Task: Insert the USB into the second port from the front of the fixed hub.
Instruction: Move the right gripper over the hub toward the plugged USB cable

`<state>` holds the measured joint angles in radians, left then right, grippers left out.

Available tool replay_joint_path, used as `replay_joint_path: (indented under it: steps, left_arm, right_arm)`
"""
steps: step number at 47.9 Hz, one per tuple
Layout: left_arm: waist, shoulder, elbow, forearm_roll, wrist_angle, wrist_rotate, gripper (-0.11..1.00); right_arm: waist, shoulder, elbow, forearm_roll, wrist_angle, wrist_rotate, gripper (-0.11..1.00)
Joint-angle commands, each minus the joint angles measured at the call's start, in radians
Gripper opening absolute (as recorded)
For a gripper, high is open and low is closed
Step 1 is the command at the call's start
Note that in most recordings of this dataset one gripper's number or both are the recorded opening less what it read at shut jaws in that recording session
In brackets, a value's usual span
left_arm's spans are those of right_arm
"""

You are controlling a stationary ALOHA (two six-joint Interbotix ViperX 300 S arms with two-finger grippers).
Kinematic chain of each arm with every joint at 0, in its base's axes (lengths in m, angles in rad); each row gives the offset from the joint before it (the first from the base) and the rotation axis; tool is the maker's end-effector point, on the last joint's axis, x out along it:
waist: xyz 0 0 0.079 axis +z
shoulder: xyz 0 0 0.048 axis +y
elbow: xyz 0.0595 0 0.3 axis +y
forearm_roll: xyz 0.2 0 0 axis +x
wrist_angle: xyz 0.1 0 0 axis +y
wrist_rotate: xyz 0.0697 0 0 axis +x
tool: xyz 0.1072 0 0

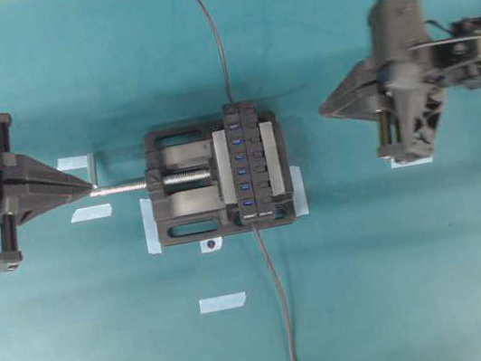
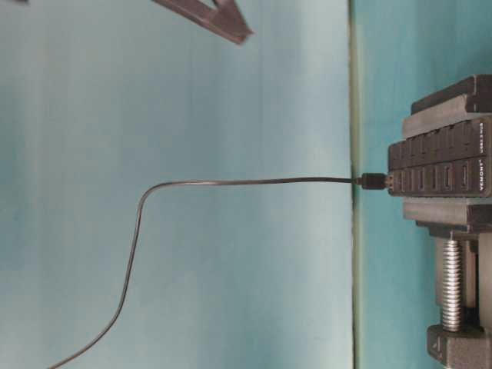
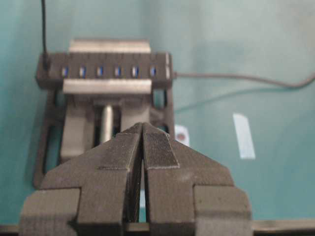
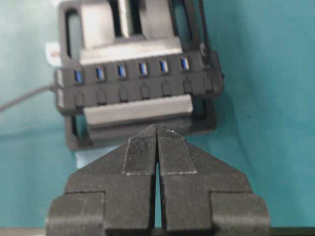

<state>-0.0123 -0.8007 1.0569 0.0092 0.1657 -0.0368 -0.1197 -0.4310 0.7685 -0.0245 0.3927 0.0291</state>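
Showing a teal table (image 1: pixel 403 283) from above, with a black vise (image 1: pixel 182 217) at its centre and a long black hub (image 1: pixel 252 162) clamped across the vise's right side, running front to back. Holding the USB (image 4: pixel 205 53) upright in the hub's rearmost slot, its thin black cable leading away off the back edge of the overhead view. Leaving six blue-tongued slots bare, among them the second port from the front (image 1: pixel 245 187), empty. Trailing a dark-grey cable (image 1: pixel 284 320) from the hub's front end toward the near edge. Placing the left gripper (image 3: pixel 142 128) at the left, jaws pressed together on nothing, its tip just beside the end of the vise's silver screw (image 1: pixel 123 187). Placing the right gripper (image 4: pixel 156 129) at the right, blurred in the overhead view, jaws likewise closed and empty, apart from the hub and pointing toward it. Scattering several pale blue tape strips (image 1: pixel 222 302) on the table around the vise.
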Motion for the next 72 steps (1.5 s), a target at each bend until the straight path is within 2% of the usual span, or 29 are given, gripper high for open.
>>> replay_joint_path:
  steps: [1,8,16,51,72]
  left_arm:
    - [0.0,0.009,-0.032,0.0,0.006,-0.002,0.0]
    - [0.0,0.032,-0.041,0.0,0.017,-0.002,0.0]
    - [0.0,0.041,-0.043,0.002,0.018,-0.003,0.0]
    - [-0.002,0.052,-0.032,0.002,0.018,-0.006,0.0]
    - [0.0,0.057,-0.031,0.0,0.02,-0.006,0.0]
  right_arm:
    - [-0.011,0.034,-0.061,-0.002,0.029,-0.032,-0.01]
    - [-0.043,0.101,-0.114,0.0,0.046,-0.083,-0.01]
    - [-0.074,0.16,-0.158,-0.002,0.051,-0.101,-0.01]
    - [-0.084,0.443,-0.394,0.0,0.225,-0.239,-0.01]
    - [-0.084,0.472,-0.422,0.0,0.218,-0.242,-0.01]
